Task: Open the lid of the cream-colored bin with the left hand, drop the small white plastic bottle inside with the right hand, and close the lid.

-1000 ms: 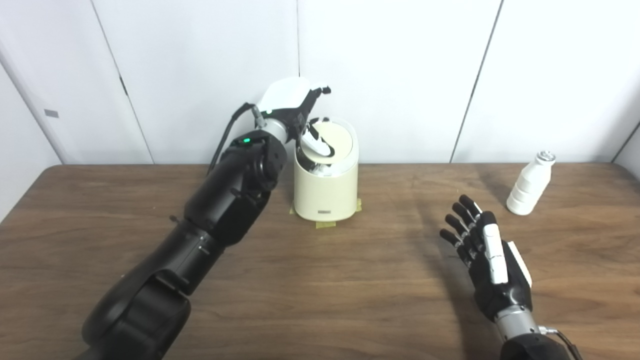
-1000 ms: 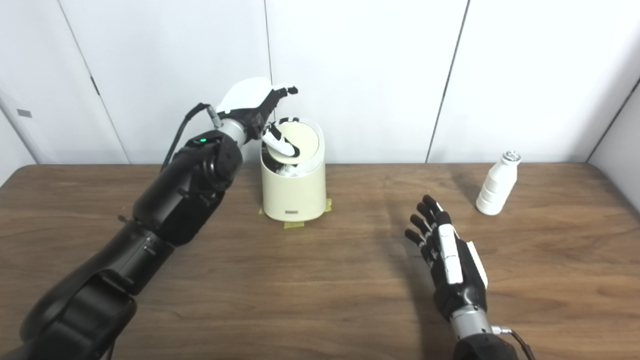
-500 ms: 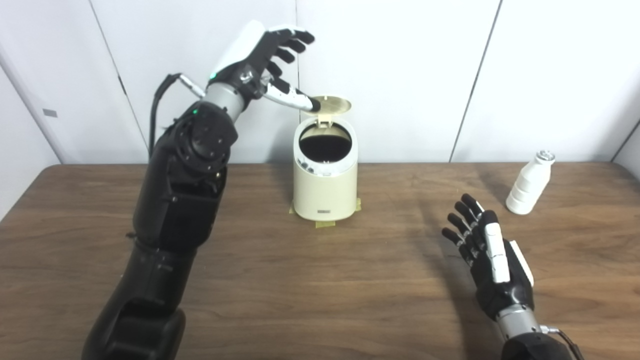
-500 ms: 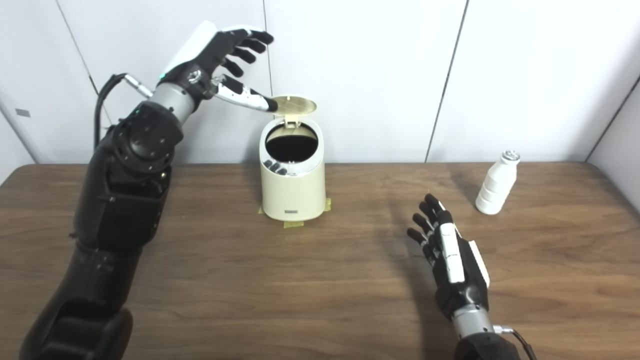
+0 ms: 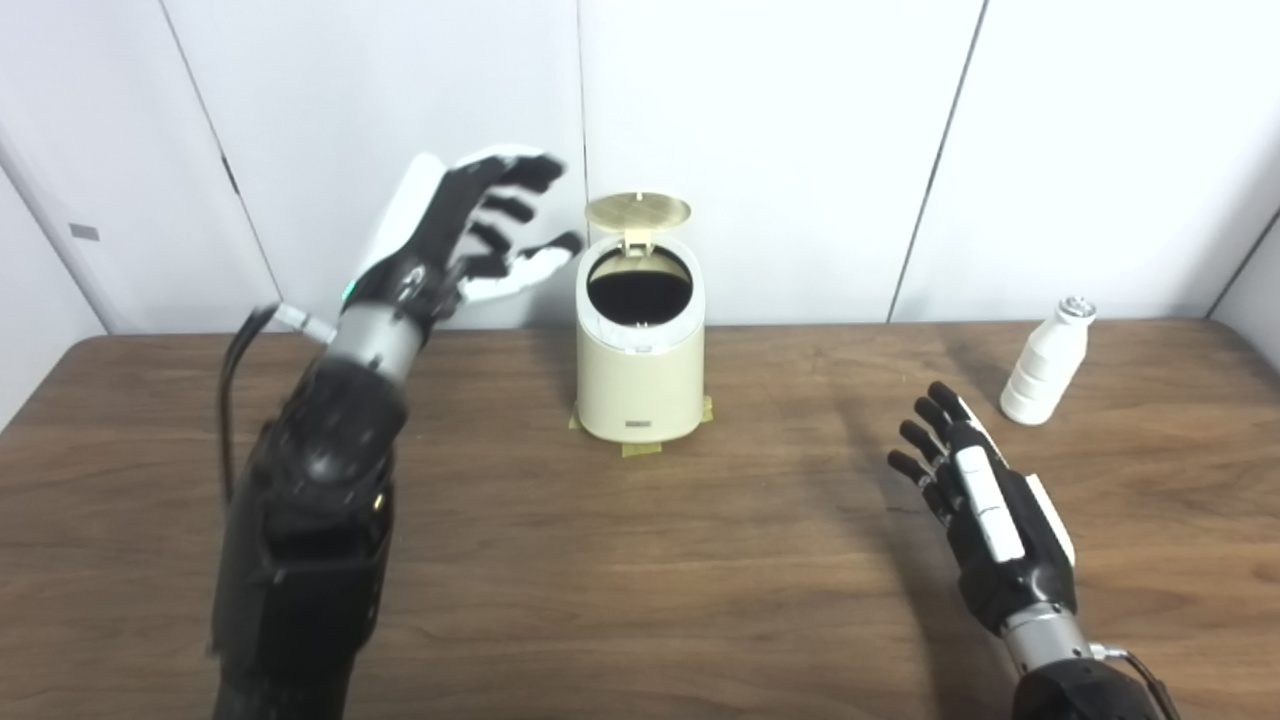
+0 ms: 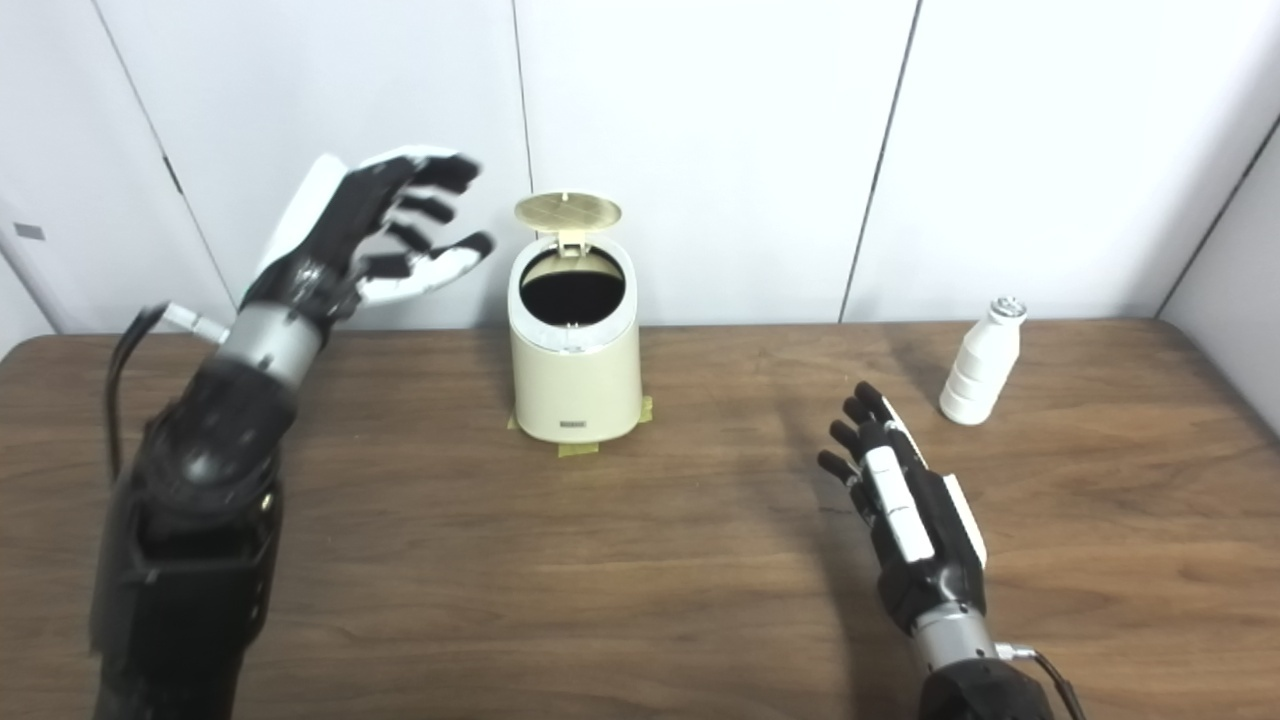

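Cream bin (image 5: pixel 640 370) lid (image 5: pixel 637 209) upright.

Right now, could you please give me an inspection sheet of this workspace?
Surface: wooden table, bare around the things.
Job's things: cream bin upright, lid up, inside dark; white bottle upright, far right.
Clutter: yellow tape under the bin.
Hands: left hand raised left of the bin, open, blurred; right hand open, low over the table.
Cables: one at the left wrist, one at the right wrist.
Surroundings: white wall panels.
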Robot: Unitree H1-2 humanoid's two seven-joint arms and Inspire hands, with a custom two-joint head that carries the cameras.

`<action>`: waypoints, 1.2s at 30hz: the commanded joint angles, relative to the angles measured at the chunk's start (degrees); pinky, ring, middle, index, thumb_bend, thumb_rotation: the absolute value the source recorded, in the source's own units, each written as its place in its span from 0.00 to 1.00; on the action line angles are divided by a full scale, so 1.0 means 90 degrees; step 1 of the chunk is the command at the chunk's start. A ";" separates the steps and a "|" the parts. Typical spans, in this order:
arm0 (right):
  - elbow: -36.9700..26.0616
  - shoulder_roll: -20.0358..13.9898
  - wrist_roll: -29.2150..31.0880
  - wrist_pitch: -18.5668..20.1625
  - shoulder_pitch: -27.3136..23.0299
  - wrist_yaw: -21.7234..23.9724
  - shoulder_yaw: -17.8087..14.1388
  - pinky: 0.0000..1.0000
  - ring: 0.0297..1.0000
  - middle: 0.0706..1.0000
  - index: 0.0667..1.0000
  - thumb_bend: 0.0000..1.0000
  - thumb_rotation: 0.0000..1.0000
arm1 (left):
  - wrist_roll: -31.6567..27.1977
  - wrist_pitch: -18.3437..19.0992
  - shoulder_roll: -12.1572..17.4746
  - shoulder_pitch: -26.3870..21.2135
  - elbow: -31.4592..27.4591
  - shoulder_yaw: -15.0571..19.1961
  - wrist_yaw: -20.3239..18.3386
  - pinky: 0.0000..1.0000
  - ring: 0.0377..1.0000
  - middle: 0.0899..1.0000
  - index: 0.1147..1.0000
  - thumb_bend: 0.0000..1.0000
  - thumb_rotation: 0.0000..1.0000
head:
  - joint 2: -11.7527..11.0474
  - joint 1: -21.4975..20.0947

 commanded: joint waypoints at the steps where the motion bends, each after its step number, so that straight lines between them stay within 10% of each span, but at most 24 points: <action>1: -0.0077 -0.0076 0.0020 -0.0461 -0.0180 0.0042 -0.0098 0.85 0.92 0.94 0.92 0.60 0.58 | -0.0492 -0.0040 -0.0163 -0.0006 -0.0219 0.0253 0.0332 0.65 0.74 0.76 0.79 0.44 0.18 | 0.0010 -0.0005; 9: -0.0357 0.0001 -0.0485 -0.0530 -0.0214 -0.0330 -0.0166 0.80 0.88 0.92 0.90 0.60 0.31 | -0.1728 -0.0751 -0.0260 0.1293 -0.0092 0.0530 0.0806 0.76 0.81 0.85 0.88 0.40 0.47 | 0.0041 0.0024; 16: -0.0879 -0.0027 -0.1165 -0.0366 -0.0250 -0.0875 -0.0342 0.68 0.80 0.86 0.84 0.76 0.28 | -0.1879 -0.0855 -0.0059 0.1888 -0.0033 0.0318 0.0971 0.77 0.82 0.86 0.91 0.45 0.67 | 0.0029 -0.0241; 36: -0.1279 -0.0742 -0.3647 0.0967 -0.0431 -0.1454 -0.0723 0.78 0.89 0.94 0.93 0.84 0.23 | -0.2614 -0.0663 0.0712 0.2218 0.0055 0.0422 0.0939 0.83 0.87 0.88 0.93 0.33 0.60 | -0.0261 -0.2375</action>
